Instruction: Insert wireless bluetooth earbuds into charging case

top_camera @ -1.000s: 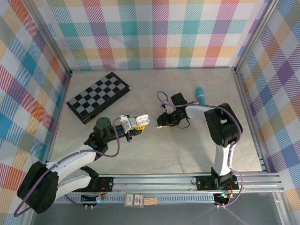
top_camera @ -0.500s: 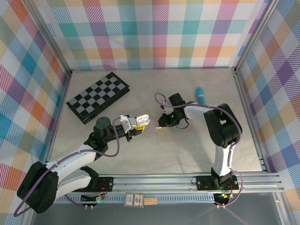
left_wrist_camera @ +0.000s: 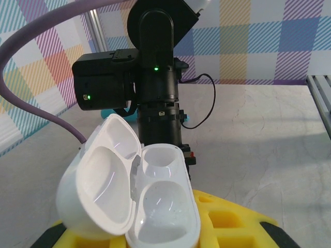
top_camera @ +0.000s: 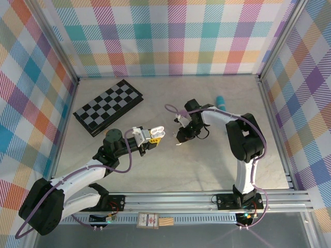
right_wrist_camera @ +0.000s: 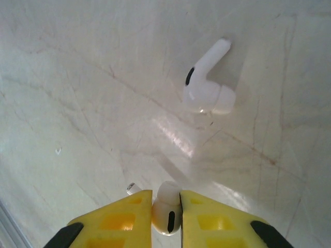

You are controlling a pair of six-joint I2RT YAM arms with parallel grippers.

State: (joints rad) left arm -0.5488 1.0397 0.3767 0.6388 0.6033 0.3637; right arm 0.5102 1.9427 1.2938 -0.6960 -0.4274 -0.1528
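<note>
Shifted slightly and closed, my right hand (right_wrist_camera: 165, 195) now pinches one earbud (right_wrist_camera: 166, 214). My left hand (top_camera: 153, 135) grips the open, empty charging case (left_wrist_camera: 155, 206); a second earbud (right_wrist_camera: 208, 88) lies on the surface (right_wrist_camera: 77, 103).

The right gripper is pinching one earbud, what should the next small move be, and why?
Probably lift the right gripper and carry its earbud toward the charging case. The jaws are shut on the bud, while the left gripper holds the case with its lid open and both wells empty. A second earbud lies on the table.
</note>
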